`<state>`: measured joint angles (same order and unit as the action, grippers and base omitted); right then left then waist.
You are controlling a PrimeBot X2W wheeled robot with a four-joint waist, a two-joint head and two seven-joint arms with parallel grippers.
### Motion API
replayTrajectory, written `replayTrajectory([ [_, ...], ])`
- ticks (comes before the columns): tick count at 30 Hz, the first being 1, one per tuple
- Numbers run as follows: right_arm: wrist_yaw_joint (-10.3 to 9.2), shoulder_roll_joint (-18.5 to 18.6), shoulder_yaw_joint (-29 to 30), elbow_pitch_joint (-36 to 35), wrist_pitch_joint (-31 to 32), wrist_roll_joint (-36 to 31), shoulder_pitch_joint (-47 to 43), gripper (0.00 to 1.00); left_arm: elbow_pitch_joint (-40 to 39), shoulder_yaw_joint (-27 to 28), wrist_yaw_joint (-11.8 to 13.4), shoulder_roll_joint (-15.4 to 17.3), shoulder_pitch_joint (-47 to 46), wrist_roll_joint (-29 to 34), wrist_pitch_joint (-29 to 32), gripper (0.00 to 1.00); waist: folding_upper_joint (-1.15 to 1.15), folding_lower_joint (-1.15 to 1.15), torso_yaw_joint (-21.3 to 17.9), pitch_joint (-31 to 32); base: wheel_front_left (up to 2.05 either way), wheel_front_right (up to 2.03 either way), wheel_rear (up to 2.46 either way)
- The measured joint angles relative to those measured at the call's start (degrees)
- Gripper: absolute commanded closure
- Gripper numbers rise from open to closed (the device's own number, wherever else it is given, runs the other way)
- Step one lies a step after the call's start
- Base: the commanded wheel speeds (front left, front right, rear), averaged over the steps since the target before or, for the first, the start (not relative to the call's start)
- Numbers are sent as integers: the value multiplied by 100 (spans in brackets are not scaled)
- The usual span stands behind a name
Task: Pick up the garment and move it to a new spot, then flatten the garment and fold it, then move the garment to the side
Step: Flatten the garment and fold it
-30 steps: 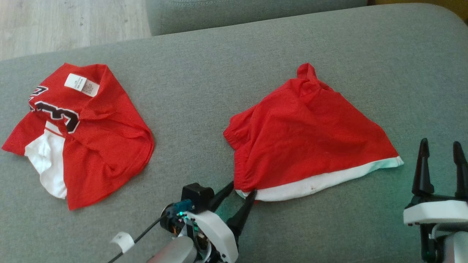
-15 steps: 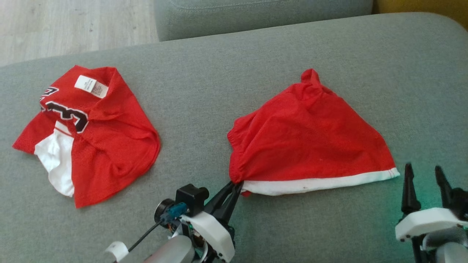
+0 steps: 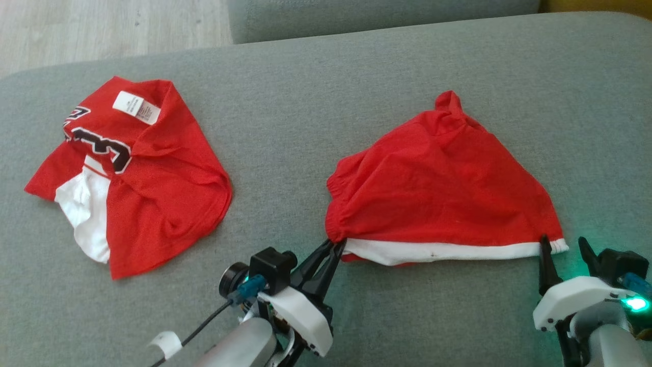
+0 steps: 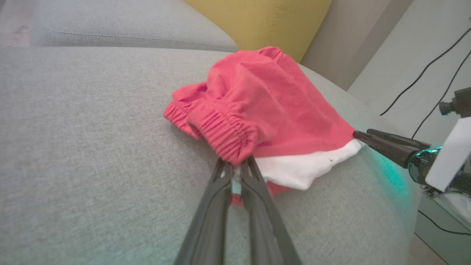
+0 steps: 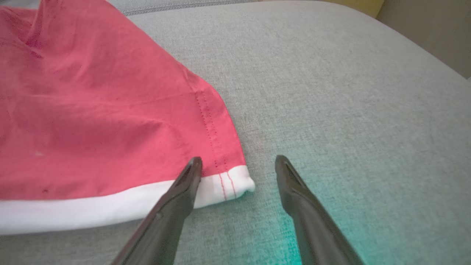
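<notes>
Jaws on the left arm (image 3: 239, 349) are pinching one corner of the shorts (image 3: 443, 188), and open jaws on the right arm (image 3: 606, 341) are sitting around the other.

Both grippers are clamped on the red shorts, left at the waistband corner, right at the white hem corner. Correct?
Only the left gripper is clamped on the red shorts. The right gripper is open, its fingers either side of the white hem corner, as the right wrist view shows.
</notes>
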<state>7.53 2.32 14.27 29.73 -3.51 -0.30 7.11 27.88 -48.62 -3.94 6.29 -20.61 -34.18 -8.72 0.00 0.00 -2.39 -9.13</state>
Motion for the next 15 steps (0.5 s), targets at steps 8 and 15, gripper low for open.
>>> replayTrajectory([
  [8,0,3,178,265,64,-240,88,0,-2,-48,41,-1,-90,0,5,100,0,0,101,-69,0,0,0],
  [15,0,19,73,359,65,-325,165,9,18,-78,44,-7,-162,0,4,100,0,0,111,-41,0,0,0],
])
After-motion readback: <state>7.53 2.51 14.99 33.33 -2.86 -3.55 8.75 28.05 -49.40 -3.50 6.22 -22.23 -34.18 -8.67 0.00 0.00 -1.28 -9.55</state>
